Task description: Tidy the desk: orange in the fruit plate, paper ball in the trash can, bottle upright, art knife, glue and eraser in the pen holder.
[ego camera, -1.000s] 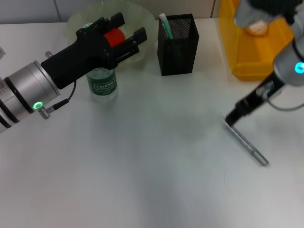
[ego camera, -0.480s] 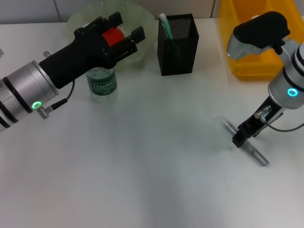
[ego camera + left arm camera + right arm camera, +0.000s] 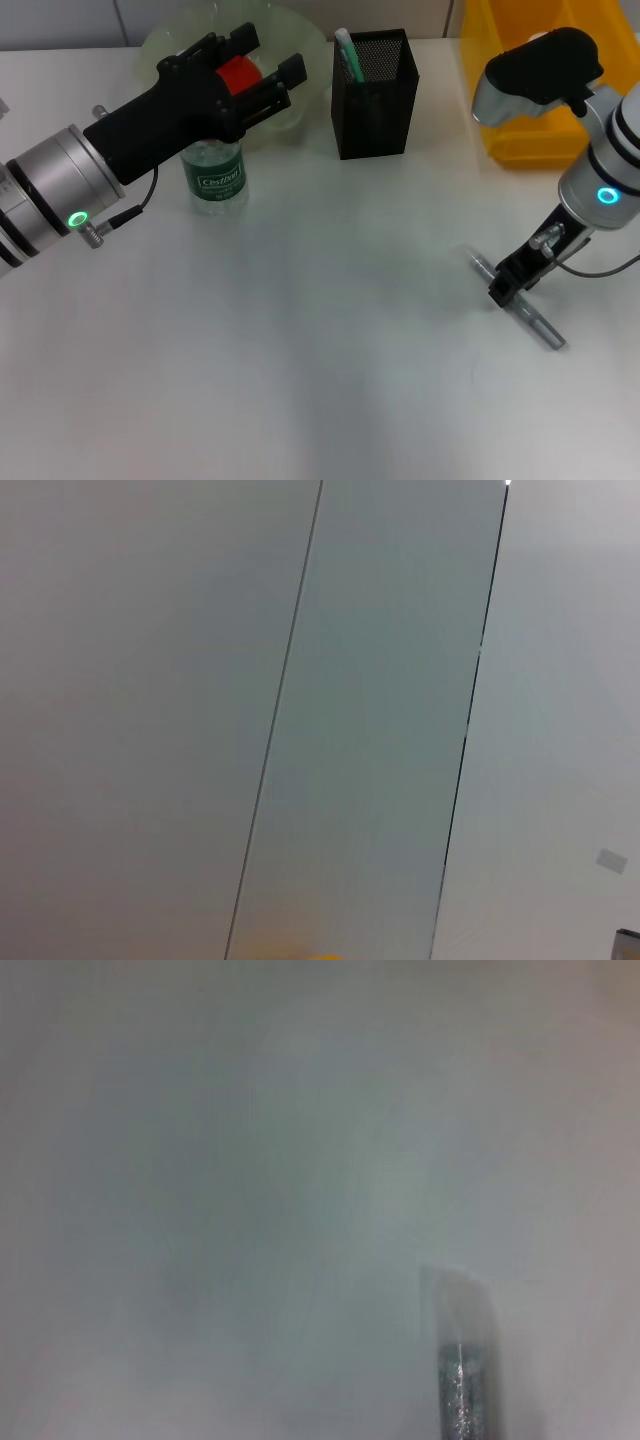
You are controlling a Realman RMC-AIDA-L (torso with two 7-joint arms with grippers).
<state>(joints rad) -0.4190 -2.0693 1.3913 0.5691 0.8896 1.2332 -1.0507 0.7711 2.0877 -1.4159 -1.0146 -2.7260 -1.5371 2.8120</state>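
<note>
The grey metal art knife [image 3: 540, 328] lies flat on the white desk [image 3: 320, 380] at the right; its end also shows in the right wrist view [image 3: 462, 1380]. My right gripper [image 3: 508, 285] is down on the knife's middle. My left gripper [image 3: 262, 62] hovers open over the pale-green fruit plate [image 3: 305, 45], and the orange [image 3: 238, 76] shows between its fingers. The bottle [image 3: 215, 178] stands upright under the left arm. The black mesh pen holder [image 3: 375, 95] holds a green and white stick [image 3: 346, 50]. The yellow trash can [image 3: 525, 120] is at the back right. The paper ball and eraser are hidden.
My right arm's upper body [image 3: 540, 65] hangs over the trash can and covers its inside. The left wrist view shows only a wall with panel seams [image 3: 280, 720].
My right arm has swung down, and its gripper slid from the knife's far end to its middle. The knife has barely shifted. The left arm has not moved.
</note>
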